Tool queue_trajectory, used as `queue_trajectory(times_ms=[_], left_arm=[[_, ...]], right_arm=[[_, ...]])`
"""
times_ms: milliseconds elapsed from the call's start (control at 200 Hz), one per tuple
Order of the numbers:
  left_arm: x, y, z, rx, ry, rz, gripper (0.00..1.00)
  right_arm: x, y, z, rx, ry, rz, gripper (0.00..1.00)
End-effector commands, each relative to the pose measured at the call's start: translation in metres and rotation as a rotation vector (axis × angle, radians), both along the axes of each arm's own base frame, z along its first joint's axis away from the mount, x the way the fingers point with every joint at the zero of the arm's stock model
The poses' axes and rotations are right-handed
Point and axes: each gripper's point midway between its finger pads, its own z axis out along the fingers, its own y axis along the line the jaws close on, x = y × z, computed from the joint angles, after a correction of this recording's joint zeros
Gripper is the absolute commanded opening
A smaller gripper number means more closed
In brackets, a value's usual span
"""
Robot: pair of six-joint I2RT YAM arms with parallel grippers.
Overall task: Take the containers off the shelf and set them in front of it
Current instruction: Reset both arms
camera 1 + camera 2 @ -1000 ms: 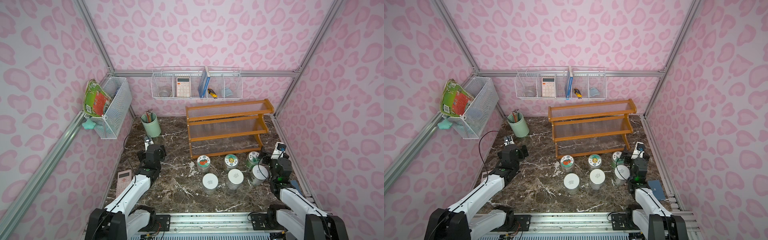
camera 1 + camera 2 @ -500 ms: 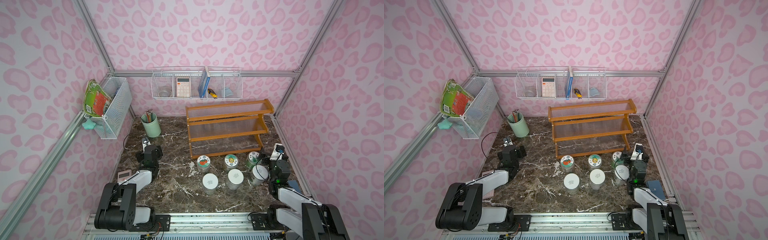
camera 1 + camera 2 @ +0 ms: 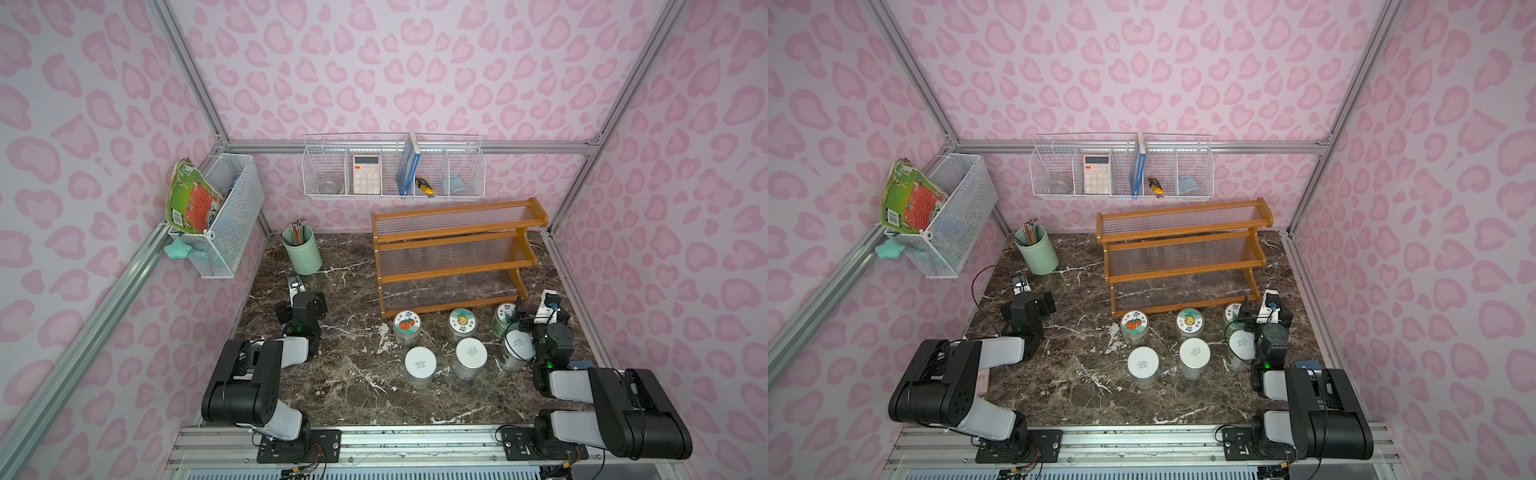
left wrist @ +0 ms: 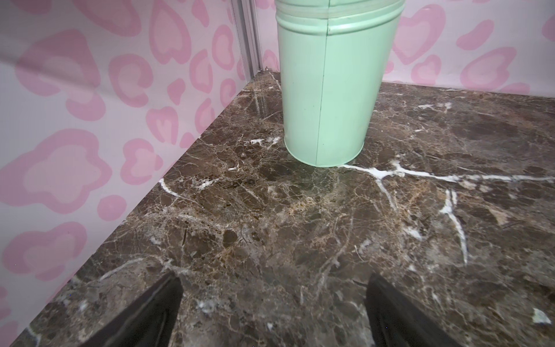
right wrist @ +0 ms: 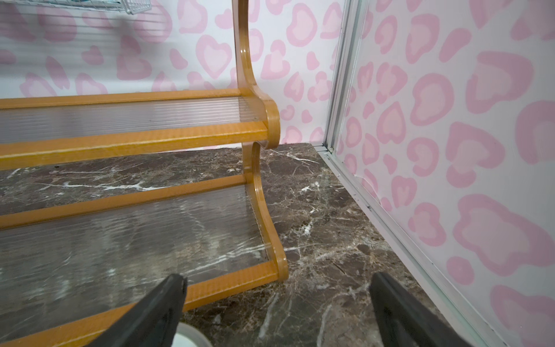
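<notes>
Six small clear jars with round lids [image 3: 420, 362] stand on the brown marble tabletop [image 3: 353, 386], just in front of the bare orange wooden shelf [image 3: 453, 244], so the job looks done and the left black pincer [image 4: 274, 282] and right black pincer [image 5: 279, 282] sit spread, empty.

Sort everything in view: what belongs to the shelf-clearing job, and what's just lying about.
Job: three sticker-lid jars, three white-lid jars, wooden shelf.
Lying about: mint pencil cup, calculator, blue book, yellow knife, green and red packet.
</notes>
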Motion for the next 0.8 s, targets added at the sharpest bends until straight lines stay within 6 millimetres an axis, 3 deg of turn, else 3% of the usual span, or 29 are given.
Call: queue_trajectory(times_ms=[0,230,390,795], left_arm=[[0.0041,0.0021,0.011,0.006,-0.049,0.01,0.99],[0.0002,0.0042,0.0124,0.002,-0.068,0.025,0.98],[-0.0005,0.0048,0.0126,0.003,-0.071,0.028,0.99],[0.0002,0.0048,0.012,0.004,-0.067,0.028,0.99]], right_arm=[[-0.001,0.0007,0.0187,-0.019,-0.091,0.001,0.99],[-0.0056,0.0042,0.0182,-0.045,-0.118,-0.005,0.99],[-0.0009,0.0007,0.0166,-0.081,-0.095,-0.133,0.99],[-0.0077,-0.0005,0.0213,-0.076,-0.135,-0.137,0.99]])
